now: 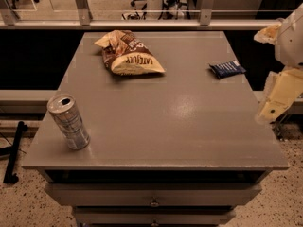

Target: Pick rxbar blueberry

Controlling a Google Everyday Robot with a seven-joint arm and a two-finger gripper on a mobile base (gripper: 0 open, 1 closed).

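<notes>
At the approach stage, by the look of it; nothing lifted yet. Beyond the right edge of the surface (165, 126), toward the front: the claw (269, 109), fully open. Near the right edge, toward the back, lying flat: the rxbar blueberry (227, 69), apart from the claw and well apart from the chip bag (129, 56) and the drink can (69, 122). Next, probably: swing inward and back over the bar, line up across its narrow side, lower, close.
</notes>
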